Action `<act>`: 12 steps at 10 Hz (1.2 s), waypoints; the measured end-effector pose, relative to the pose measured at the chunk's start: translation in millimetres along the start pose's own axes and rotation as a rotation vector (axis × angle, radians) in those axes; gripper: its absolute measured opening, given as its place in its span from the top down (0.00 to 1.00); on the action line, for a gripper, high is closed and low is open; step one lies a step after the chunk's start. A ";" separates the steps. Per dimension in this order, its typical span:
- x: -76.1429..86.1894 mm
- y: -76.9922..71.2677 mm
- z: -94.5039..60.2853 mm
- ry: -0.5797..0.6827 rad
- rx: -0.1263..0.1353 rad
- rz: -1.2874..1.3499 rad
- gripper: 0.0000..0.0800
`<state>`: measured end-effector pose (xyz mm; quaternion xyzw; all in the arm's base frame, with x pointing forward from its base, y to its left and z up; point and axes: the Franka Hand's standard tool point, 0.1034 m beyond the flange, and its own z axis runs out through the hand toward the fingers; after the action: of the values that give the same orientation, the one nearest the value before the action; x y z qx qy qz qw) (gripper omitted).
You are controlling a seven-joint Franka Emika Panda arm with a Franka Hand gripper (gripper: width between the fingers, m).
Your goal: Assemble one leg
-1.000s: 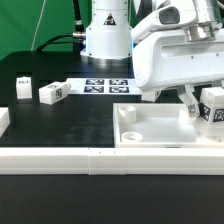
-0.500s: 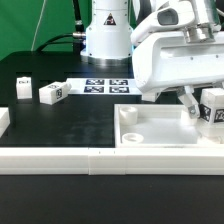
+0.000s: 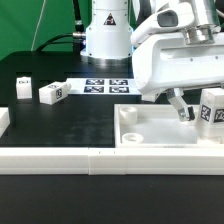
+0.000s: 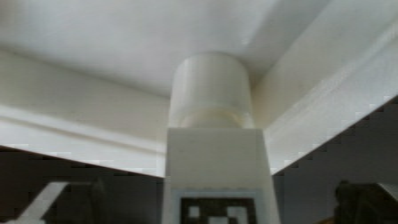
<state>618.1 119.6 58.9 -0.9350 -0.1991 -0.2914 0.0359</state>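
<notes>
White plastic leg (image 3: 212, 108) stands in what appears to be a corner socket of the tray-like top (image 3: 150, 127), at the exterior view's right. The gripper (image 4: 210, 203) straddles it, jaws spread, not touching. Close your jaws squarely on 2 flat faces, then twist without tilting.

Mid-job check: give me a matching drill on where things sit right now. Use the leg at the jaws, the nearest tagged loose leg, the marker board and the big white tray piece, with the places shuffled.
Things:
A. leg at the jaws
B. loose leg
C. marker board
D. tray piece

Places:
1. flat on the black table, middle of the exterior view, towards the back
2. exterior view's left, lying on its own
3. exterior view's far right, between the jaws
4. exterior view's lower right, beneath the jaws

Pairs: A-3, B-2, C-1, D-4
</notes>
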 end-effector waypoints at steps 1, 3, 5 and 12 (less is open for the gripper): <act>0.8 -0.5 -0.5 0.000 0.000 0.001 0.19; 15.7 -0.9 -16.4 0.007 -0.005 -0.005 0.19; 24.7 1.2 -24.3 -0.003 -0.003 -0.009 0.19; 25.0 -2.6 -19.4 -0.301 0.059 0.033 0.19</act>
<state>625.5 127.2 88.8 -0.9698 -0.1952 -0.1413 0.0381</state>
